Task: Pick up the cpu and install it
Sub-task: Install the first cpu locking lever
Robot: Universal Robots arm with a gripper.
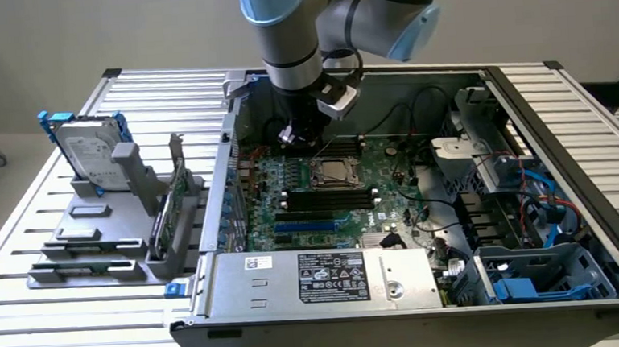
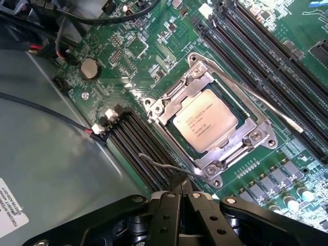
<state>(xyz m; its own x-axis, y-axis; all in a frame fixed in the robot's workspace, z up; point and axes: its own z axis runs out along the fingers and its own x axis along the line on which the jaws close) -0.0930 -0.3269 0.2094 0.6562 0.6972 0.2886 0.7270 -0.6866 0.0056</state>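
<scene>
Gripper clenched on nothing, just beside the socket on the board, cpu already sitting flat inside that socket, metal frame around it, install looking nearly done.

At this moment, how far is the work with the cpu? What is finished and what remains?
Done: the cpu already lies flat inside the socket frame on the motherboard, so pick-up and placement look complete. In hand: nothing; the gripper is shut and empty, its tips beside a thin wire lever at the socket's edge. Left: whether the socket is fully latched cannot be told.
</scene>
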